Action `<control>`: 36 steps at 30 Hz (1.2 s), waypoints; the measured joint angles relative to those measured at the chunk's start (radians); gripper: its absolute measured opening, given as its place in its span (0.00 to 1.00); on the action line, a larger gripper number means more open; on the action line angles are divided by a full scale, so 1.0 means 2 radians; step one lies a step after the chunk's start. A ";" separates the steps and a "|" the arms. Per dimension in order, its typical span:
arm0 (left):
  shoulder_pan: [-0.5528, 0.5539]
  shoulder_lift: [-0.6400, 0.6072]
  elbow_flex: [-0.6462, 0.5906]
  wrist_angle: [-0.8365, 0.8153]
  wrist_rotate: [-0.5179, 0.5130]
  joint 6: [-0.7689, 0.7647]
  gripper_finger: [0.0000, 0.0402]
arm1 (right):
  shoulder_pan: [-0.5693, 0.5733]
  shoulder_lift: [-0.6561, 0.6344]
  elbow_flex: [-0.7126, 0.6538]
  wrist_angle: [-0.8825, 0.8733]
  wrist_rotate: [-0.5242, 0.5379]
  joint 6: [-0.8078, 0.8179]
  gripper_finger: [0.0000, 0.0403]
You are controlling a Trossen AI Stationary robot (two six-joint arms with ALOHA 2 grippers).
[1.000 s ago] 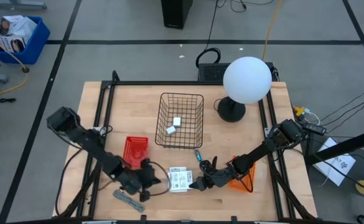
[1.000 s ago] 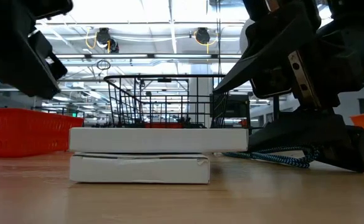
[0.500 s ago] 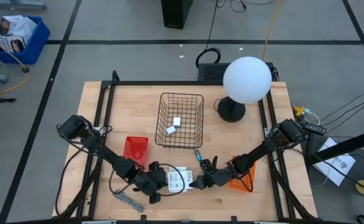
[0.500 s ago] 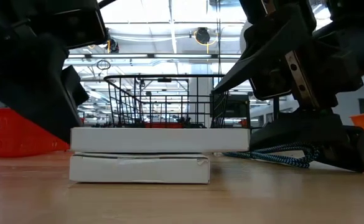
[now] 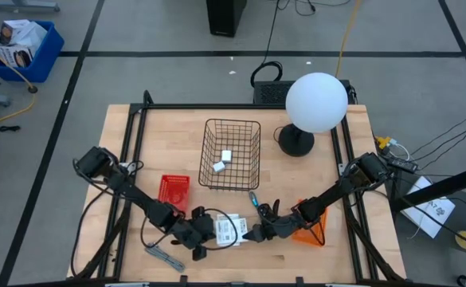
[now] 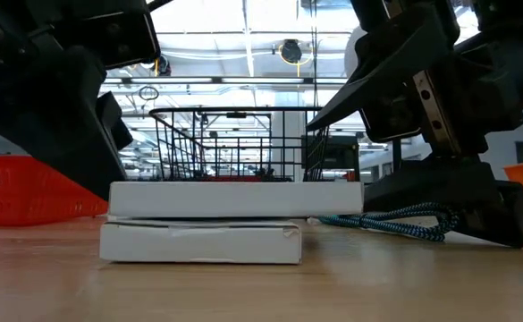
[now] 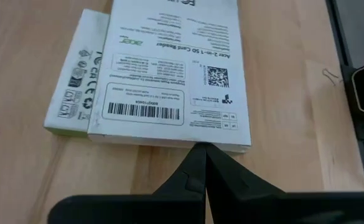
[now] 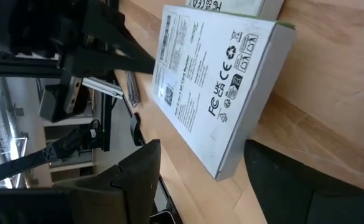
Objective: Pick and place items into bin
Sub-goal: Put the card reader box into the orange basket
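Observation:
Two white printed card packets lie stacked on the table near its front edge, the top packet (image 6: 234,199) flat on the bottom one (image 6: 198,243) and set a little toward the right. My left gripper (image 5: 203,231) is shut, with its tips at the top packet's left end. My right gripper (image 8: 200,149) stands open at the stack's right end, and the top packet's corner (image 8: 225,165) reaches in between its fingers. A blue cord (image 5: 254,198) and a grey cable bundle (image 5: 163,257) lie loose. The black wire bin (image 5: 231,154) holds two white blocks. My left gripper sets its shut fingertips (image 7: 200,163) against the top packet's short edge (image 7: 169,142) at the barcode end. It comes slanting down from the table's left. The packet lies flat on the bottom packet. My right gripper: I cannot tell whether a finger (image 8: 275,174) touches the packet's side.
A small red basket (image 5: 174,191) stands left of the stack and an orange thing (image 5: 308,229) lies under my right arm. A lamp with a white globe (image 5: 316,101) stands at the back right. A blue cord (image 6: 395,224) lies behind the stack.
My left gripper, shut all along, has swung toward the table's right and slightly down until its tips met the top packet's left end. The top packet has slid a little toward the right, while the bottom packet stayed where it was.

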 joint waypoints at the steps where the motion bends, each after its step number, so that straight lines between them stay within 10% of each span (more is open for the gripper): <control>1: 0.001 0.000 0.000 -0.002 0.000 0.000 0.00 | 0.000 0.000 0.002 -0.010 -0.011 -0.001 0.55; 30: 0.008 0.024 0.000 0.020 0.008 -0.014 0.00 | -0.015 0.000 0.003 -0.013 -0.020 -0.034 0.55; 36: 0.008 0.024 0.000 0.026 0.010 -0.011 0.00 | -0.015 0.000 0.003 -0.024 -0.020 -0.037 0.40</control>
